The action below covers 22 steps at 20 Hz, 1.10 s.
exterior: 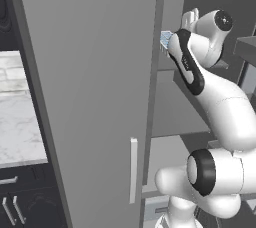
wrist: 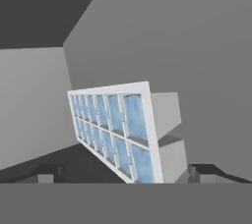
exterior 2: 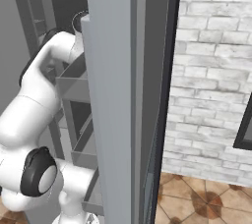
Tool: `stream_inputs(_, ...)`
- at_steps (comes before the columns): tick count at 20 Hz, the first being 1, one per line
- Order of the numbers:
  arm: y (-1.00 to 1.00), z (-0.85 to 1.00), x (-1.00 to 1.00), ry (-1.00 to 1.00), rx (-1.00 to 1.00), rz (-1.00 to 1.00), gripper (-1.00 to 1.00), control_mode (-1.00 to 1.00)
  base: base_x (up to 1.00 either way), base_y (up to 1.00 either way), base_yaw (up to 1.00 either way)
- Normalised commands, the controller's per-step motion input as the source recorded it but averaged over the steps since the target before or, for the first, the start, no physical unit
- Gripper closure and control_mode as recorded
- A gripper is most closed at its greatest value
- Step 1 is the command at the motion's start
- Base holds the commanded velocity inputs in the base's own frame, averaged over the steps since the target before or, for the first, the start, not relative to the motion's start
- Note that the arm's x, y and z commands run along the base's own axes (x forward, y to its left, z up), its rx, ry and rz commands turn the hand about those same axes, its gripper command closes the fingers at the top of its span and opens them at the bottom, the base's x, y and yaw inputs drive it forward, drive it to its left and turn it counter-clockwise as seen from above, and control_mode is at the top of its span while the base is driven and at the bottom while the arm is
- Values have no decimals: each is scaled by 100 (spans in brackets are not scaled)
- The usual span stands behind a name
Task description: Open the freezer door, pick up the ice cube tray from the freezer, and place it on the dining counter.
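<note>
Hand view puts the small rectangular pale-grey ice cube tray (wrist: 114, 129), with its two rows of light-blue square cells, straight ahead of the claw (wrist: 123, 174) and close, lying on a grey shelf inside the tall plain grey freezer (wrist: 172, 36). The claw is spread wide and empty, its two dark finger tips (wrist: 47, 173) standing well to either side of the tray's near end. The tray's long axis runs slantwise across the view, its left end farther off, so the fingers look set to straddle its length if the hand goes forward.

From the left base view, the white arm reaches up into the open compartment, a blue corner of the tray (exterior: 165, 38) showing just beside the wrist. The tall flat grey freezer door (exterior 2: 110, 120) stands swung open beside the arm, its shelf bins close to the elbow; a careless pull-back could brush them. The white marble desk (exterior: 17, 122) lies well off to the left.
</note>
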Motion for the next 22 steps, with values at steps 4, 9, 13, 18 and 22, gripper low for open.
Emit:
stream_inputs(4,-8,0,50,0,0,-1,-100,-100,0,0,0)
stream_inputs(9,-23,0,35,4,0,0,-100,-100,0,0,0)
stream_inputs(13,-8,0,40,4,0,0,-100,-100,0,0,0)
stream_inputs(18,-6,0,15,11,0,0,-100,-100,0,0,0)
stream_inputs(22,0,0,0,17,0,0,-100,-100,0,0,0)
